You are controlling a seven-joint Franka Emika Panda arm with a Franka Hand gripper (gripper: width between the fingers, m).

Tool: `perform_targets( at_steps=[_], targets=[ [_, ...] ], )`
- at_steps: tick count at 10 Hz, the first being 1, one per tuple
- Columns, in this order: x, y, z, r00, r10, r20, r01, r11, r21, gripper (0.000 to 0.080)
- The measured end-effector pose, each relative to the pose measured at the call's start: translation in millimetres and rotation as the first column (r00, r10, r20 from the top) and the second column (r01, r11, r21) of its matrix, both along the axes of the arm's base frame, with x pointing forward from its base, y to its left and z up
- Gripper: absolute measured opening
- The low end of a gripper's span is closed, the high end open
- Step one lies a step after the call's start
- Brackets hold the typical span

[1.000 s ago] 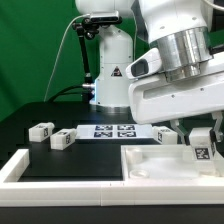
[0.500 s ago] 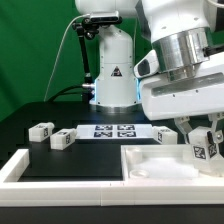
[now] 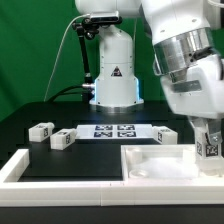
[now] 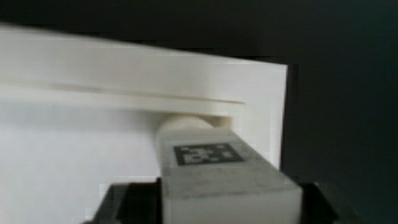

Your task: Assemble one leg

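My gripper (image 3: 208,140) is shut on a leg (image 3: 208,149), a small white block with a black-and-white tag, at the exterior view's right. It holds the leg upright over the far right part of the large white recessed panel (image 3: 155,167). In the wrist view the leg (image 4: 210,150) sits between the dark fingers of the gripper (image 4: 222,208), its far end at a raised edge of the panel (image 4: 89,120). I cannot tell whether the leg touches the panel.
Two more legs (image 3: 41,129) (image 3: 63,139) lie at the exterior view's left, and another (image 3: 165,134) lies behind the panel. The marker board (image 3: 115,131) lies between them. A white rail (image 3: 18,166) borders the front left. The robot base (image 3: 112,75) stands behind.
The gripper has turned, twisting the held leg about its own axis nearly in place over the panel. The loose legs have not moved.
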State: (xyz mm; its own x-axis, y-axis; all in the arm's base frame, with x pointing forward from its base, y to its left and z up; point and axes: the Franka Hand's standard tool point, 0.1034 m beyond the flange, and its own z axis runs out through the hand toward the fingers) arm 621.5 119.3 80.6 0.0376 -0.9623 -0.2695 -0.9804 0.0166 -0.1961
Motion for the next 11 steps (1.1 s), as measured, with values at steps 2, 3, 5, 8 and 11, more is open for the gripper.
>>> perform_targets(
  at_steps=[2, 3, 5, 8, 11],
  targets=[
    [-0.8, 2.1, 0.0, 1.000, -0.020, -0.012, 0.021, 1.000, 0.020, 0.0375],
    [-0.8, 2.4, 0.0, 1.000, -0.005, -0.007, 0.005, 1.000, 0.017, 0.0375],
    [0.0, -2.3, -0.2, 0.993, 0.114, 0.029, -0.114, 0.993, -0.011, 0.0555],
    [0.9, -13.3, -1.9, 0.876, 0.475, 0.088, -0.466, 0.879, -0.104, 0.0645],
    [1.7, -11.2, -2.9, 0.646, 0.761, 0.064, -0.741, 0.645, -0.185, 0.0649]
  ],
)
